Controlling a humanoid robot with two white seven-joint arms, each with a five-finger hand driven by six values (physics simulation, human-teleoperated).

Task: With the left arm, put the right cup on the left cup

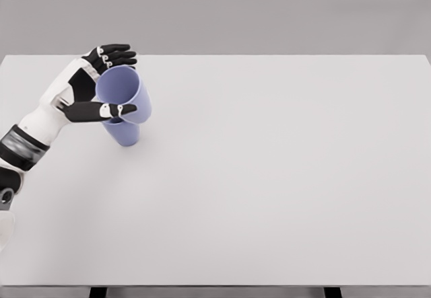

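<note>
White table [269,197]: big pale slab filling nearly the whole head view, two dark legs just peeking out under the near edge, plain grey wall behind it.
Left arm [40,120]: coming in from the lower left, white shell with a dark grey band low on the forearm, angled up and across the table's far-left part.
Left hand [101,86]: black fingers, white palm, wrapped round the upper cup. Four fingers [114,56] curl over the far side of the rim, and the thumb [101,112] reaches across the near side, its tip against the cup wall. That is a grasp, folks, clamped on, not released.
Upper cup [124,93]: lilac-blue, tilted so its open mouth faces the hand and the camera, and you can see right into it. It sits held in the hand, directly over the other cup.
Lower cup [123,133]: same lilac-blue, standing on the table near the left side. Only its lower body shows beneath the held one. The upper cup overlaps its top; whether it has gone inside or merely hangs in front, I cannot tell from where I stand.
Shadow [138,142]: a faint soft patch on the table just beside the lower cup's base.
</note>
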